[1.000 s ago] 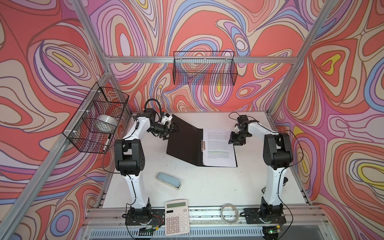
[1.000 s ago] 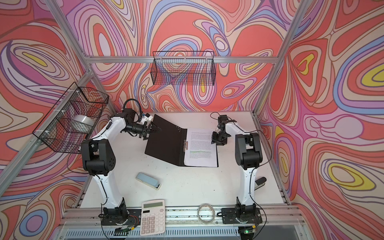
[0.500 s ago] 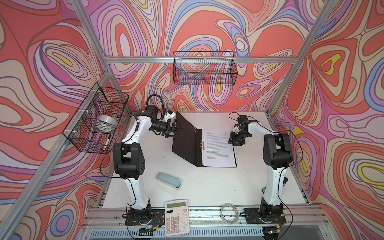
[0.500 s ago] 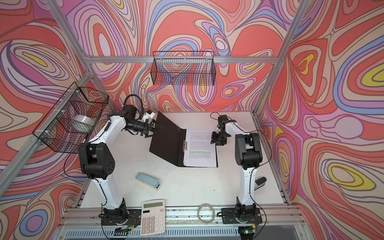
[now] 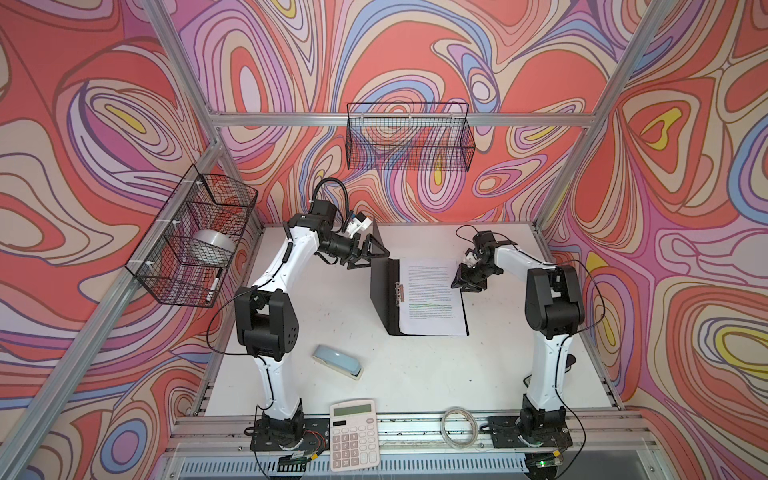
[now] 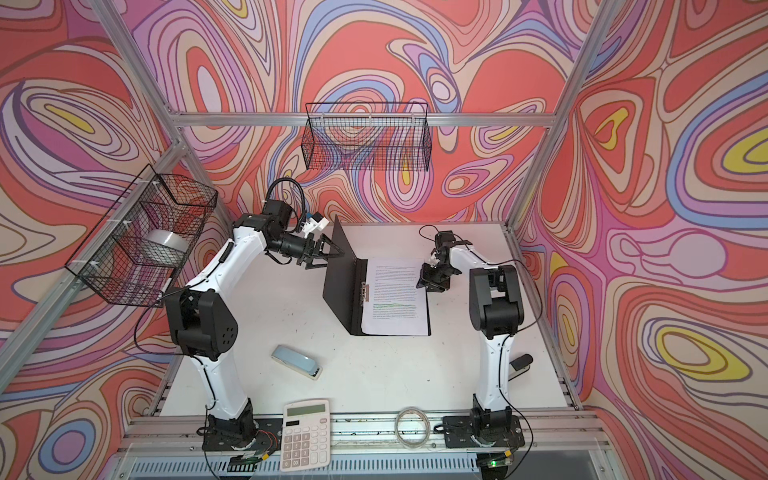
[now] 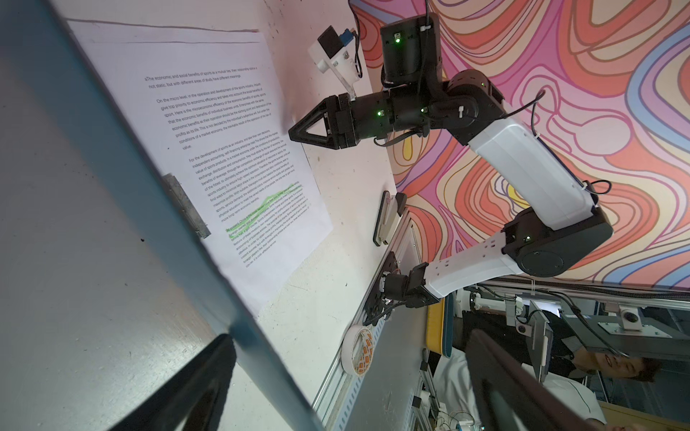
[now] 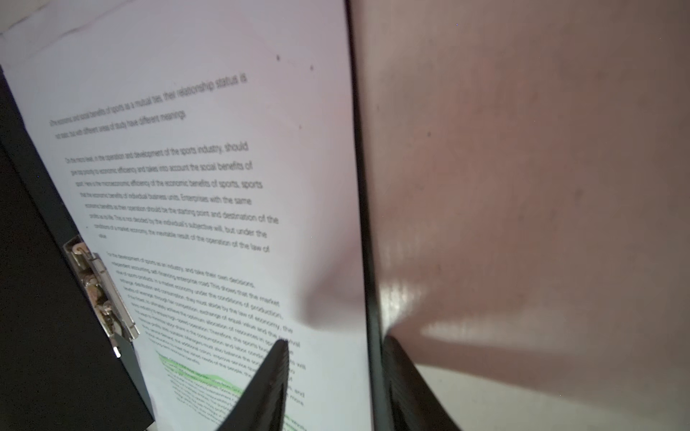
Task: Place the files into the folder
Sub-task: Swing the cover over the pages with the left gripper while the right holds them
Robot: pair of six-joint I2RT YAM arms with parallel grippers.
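From where I stand the folder [image 5: 380, 291] lies open in the middle of the bench [image 5: 415, 374]. Its right half is flat and its left cover is tipped up almost on edge, black inside facing the papers [image 5: 432, 299]. The papers lie on the flat half, just beside the metal clip [image 8: 100, 291] at the spine, with green marked lines low on the top sheet. The left tool [image 5: 380, 255] is at the raised cover's far top corner, jaws spread wide, with the cover's blue edge between them and not clamped. The right tool [image 5: 461, 288] is down at the papers' right edge, jaws about half apart and gripping nothing. One finger [image 8: 274, 377] is on the top sheet, the other just past the folder's rim. A white calculator [image 5: 354, 434] sits at the near edge, well apart
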